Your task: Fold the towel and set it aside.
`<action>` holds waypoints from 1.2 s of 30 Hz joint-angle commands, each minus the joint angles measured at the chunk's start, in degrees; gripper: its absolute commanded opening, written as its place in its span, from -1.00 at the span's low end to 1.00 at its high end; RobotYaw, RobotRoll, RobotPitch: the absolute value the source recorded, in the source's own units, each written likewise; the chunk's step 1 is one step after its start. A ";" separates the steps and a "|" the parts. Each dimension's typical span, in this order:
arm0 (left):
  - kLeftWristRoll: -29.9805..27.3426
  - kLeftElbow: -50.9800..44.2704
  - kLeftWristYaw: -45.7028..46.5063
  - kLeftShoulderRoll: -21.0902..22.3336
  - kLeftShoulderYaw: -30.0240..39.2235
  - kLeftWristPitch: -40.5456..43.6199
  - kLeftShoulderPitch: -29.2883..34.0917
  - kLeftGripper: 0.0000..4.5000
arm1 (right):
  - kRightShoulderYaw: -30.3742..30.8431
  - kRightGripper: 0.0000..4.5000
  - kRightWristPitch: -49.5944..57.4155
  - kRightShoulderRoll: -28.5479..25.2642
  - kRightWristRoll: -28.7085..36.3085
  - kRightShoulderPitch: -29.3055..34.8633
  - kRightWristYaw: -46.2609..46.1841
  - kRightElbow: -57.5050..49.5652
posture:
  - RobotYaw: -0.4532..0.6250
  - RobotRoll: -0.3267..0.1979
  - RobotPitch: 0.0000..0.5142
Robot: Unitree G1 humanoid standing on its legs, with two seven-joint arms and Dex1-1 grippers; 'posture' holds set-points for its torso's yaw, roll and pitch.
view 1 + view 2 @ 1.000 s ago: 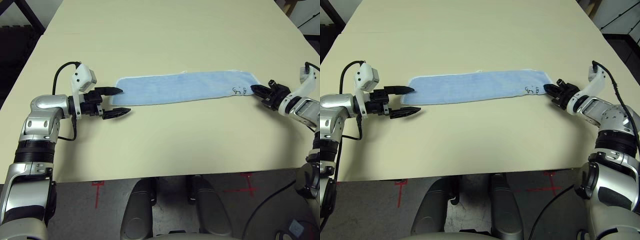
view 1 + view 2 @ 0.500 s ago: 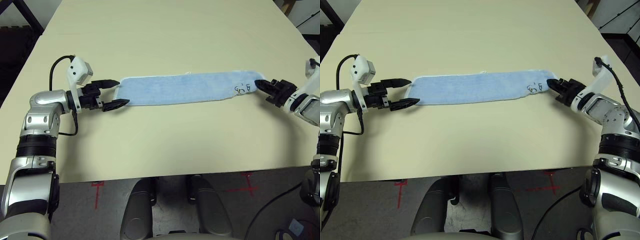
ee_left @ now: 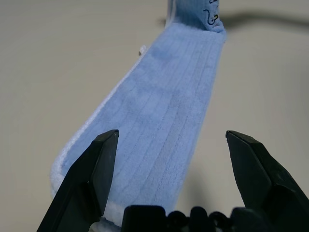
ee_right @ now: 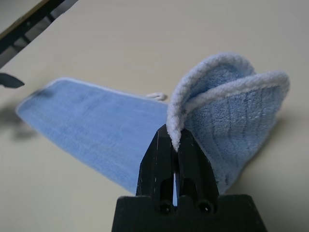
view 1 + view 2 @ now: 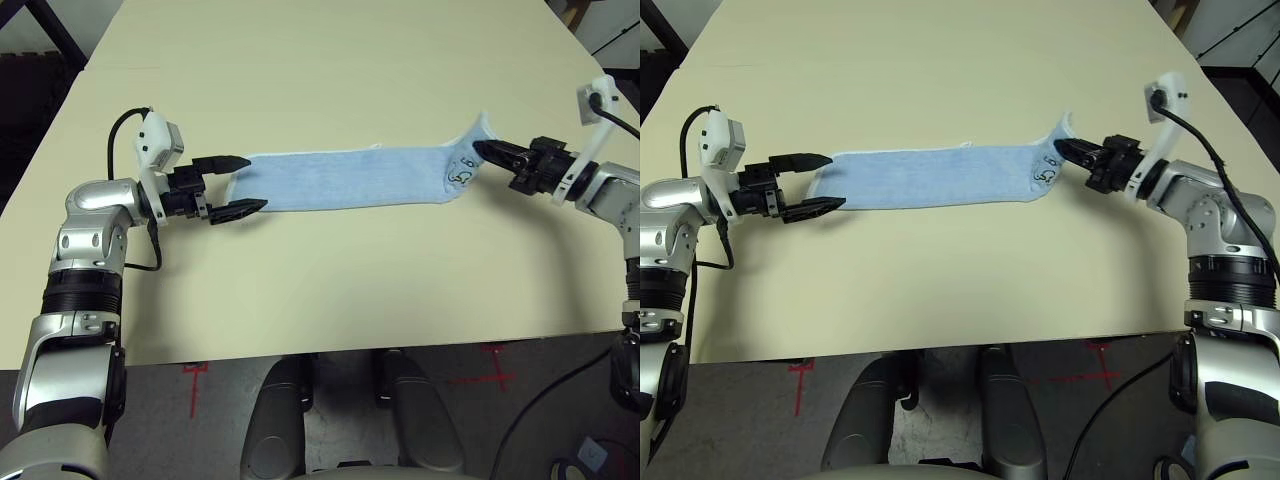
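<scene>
My right gripper [image 5: 478,150] pinched the towel [image 5: 350,179], lifting that end off the table [image 5: 320,60]. My left gripper [image 5: 243,184] stood spread wide astride the towel's other end, which lay flat.

Big pale-cream flat tabletop [image 5: 330,290] carries a long folded strip of light-blue terry towel w/ white edging [image 5: 340,180], lying flat across the middle; its right end w/ dark mark lifts off the surface.

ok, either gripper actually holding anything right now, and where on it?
The right gripper is shut on the light-blue terry towel, pinching the white-edged end by the dark mark and lifting it. The left gripper is open, straddling the other end, holding nothing.
</scene>
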 commanded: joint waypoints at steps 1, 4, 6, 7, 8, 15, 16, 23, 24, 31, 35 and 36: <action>-0.02 0.81 -1.03 -0.50 -0.39 -1.18 0.07 1.00 | 3.27 -0.99 1.92 0.69 -1.19 -0.27 0.10 -3.18 | -0.27 0.25 -0.13; 0.12 0.63 -1.36 -0.47 -0.62 -0.90 0.04 1.00 | 5.49 -0.99 2.87 0.57 -1.85 -0.08 0.65 -4.94 | -0.26 0.25 -0.13; 0.27 0.52 -1.68 -0.38 -0.81 -0.92 0.01 1.00 | 6.96 -0.99 3.23 0.72 -2.45 0.07 0.89 -6.03 | -0.26 0.25 -0.14; 0.39 0.51 -1.91 -0.36 -0.92 -1.16 -0.02 1.00 | 7.47 -0.99 3.60 1.08 -2.43 0.10 0.81 -6.49 | -0.26 0.25 -0.14; 0.52 0.51 -2.17 -0.35 -1.05 -1.43 -0.05 1.00 | 7.85 -0.99 4.03 1.51 -2.45 0.03 0.44 -6.71 | -0.26 0.25 -0.14; 0.61 0.92 -2.26 -0.78 -1.57 -1.40 -0.77 1.00 | 10.96 -0.99 4.00 3.96 -4.87 -0.53 -0.23 -6.18 | -0.25 0.25 -0.14; 0.62 0.97 -2.24 -0.82 -1.67 -1.34 -0.95 1.00 | 11.42 -0.99 3.80 4.09 -5.26 -0.67 0.03 -6.05 | -0.25 0.25 -0.14; 0.71 0.80 -2.29 -0.95 -2.02 -0.91 -1.32 1.00 | 13.26 -0.99 4.24 6.46 -6.97 -2.00 -0.09 -5.63 | -0.24 0.25 -0.14; 0.74 0.77 -2.28 -0.96 -2.06 -0.85 -1.31 1.00 | 13.71 -0.99 4.50 6.95 -7.29 -2.23 -0.31 -5.65 | -0.24 0.25 -0.14; 0.96 0.52 -2.33 -0.83 -2.33 -0.39 -1.34 1.00 | 16.04 -0.99 5.85 8.50 -9.70 -2.24 -0.98 -4.95 | -0.23 0.25 -0.13; 1.20 1.04 -1.75 -0.75 -2.06 -0.01 -1.38 1.00 | 15.49 -0.52 3.28 10.27 -9.50 -2.35 0.02 -4.61 | -0.23 0.25 -0.13; 1.28 1.24 -1.62 -0.74 -1.94 -0.11 -1.31 1.00 | 15.41 -0.36 1.06 10.27 -9.26 -2.08 1.93 -4.94 | -0.23 0.25 -0.13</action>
